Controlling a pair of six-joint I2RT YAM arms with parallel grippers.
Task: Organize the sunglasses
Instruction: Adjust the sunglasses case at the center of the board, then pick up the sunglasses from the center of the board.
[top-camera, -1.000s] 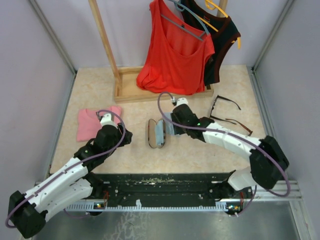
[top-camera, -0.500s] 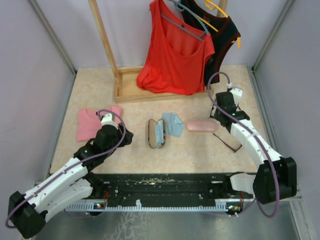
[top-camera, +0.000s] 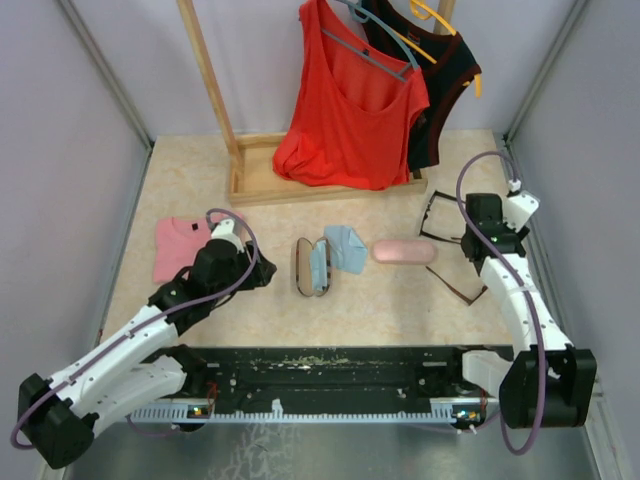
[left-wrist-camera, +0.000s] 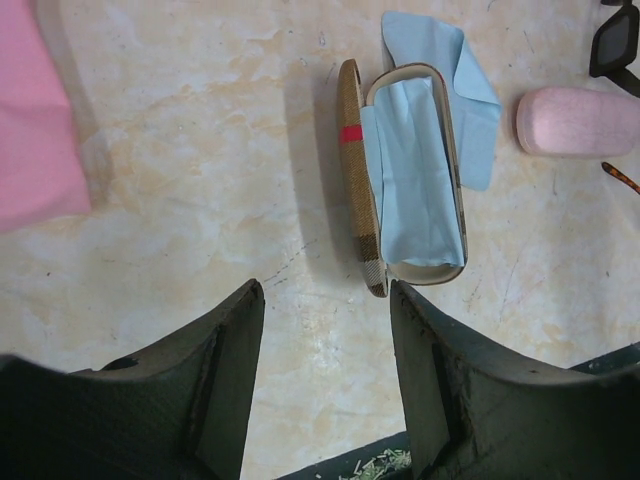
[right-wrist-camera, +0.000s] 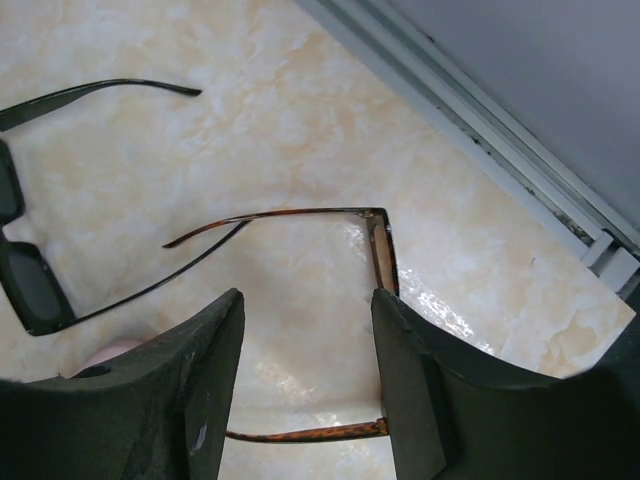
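The black-framed sunglasses (top-camera: 440, 216) lie unfolded at the right. The reddish-brown sunglasses (top-camera: 461, 286) lie just in front of them, arms spread. My right gripper (top-camera: 472, 248) hovers open over the brown pair (right-wrist-camera: 383, 250) with nothing between its fingers (right-wrist-camera: 307, 300). The black pair (right-wrist-camera: 30, 285) shows at the left of the right wrist view. My left gripper (top-camera: 252, 270) is open and empty (left-wrist-camera: 325, 290), well above the floor just left of the open plaid case (left-wrist-camera: 400, 180). The black pair's corner (left-wrist-camera: 615, 40) shows top right in the left wrist view.
The plaid case (top-camera: 312, 265) lies open with a blue cloth (top-camera: 348, 247) beside it, then the shut pink case (top-camera: 404, 251). A folded pink shirt (top-camera: 185, 245) is at left. A wooden rack base (top-camera: 260, 180) with hanging red (top-camera: 350, 110) and black (top-camera: 445, 90) tops stands behind. The enclosure rail (right-wrist-camera: 480, 130) runs close on the right.
My right arm swung from beside the plaid case to the far right over the brown sunglasses, and its jaws widened. The pink case now lies uncovered beside the cloth. The left gripper edged right.
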